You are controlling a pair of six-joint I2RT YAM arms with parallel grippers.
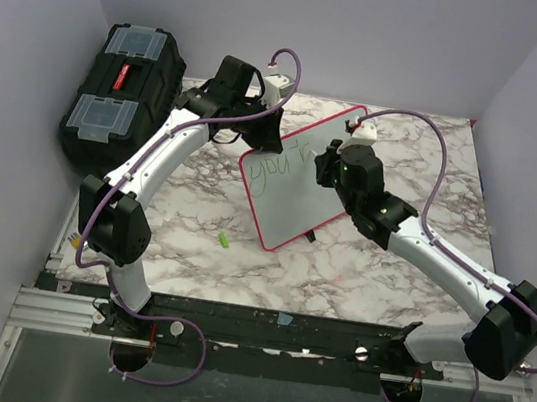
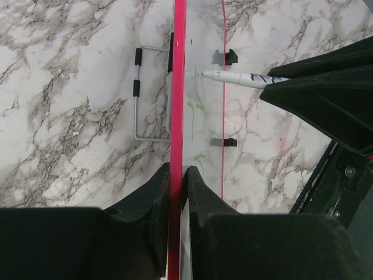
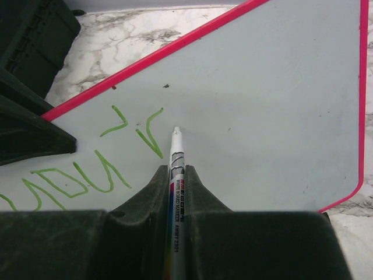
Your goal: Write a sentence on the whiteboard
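Note:
The whiteboard (image 1: 293, 205), white with a red-pink frame, stands tilted at the table's middle. The sentence (image 1: 279, 167) is one line of green letters reading roughly "you'r"; it also shows in the right wrist view (image 3: 87, 175). My left gripper (image 1: 267, 140) is shut on the board's upper left edge, with the frame (image 2: 178, 87) clamped between the fingers (image 2: 176, 169). My right gripper (image 1: 327, 164) is shut on a white marker (image 3: 176, 157). The marker's tip is at the board face just right of the last green stroke. The marker also shows in the left wrist view (image 2: 245, 77).
A black toolbox (image 1: 123, 88) with clear lid compartments stands at the back left. A small green cap (image 1: 224, 241) lies on the marble table in front of the board. A wire stand (image 2: 140, 93) sticks out behind the board. Walls close in the left, back and right.

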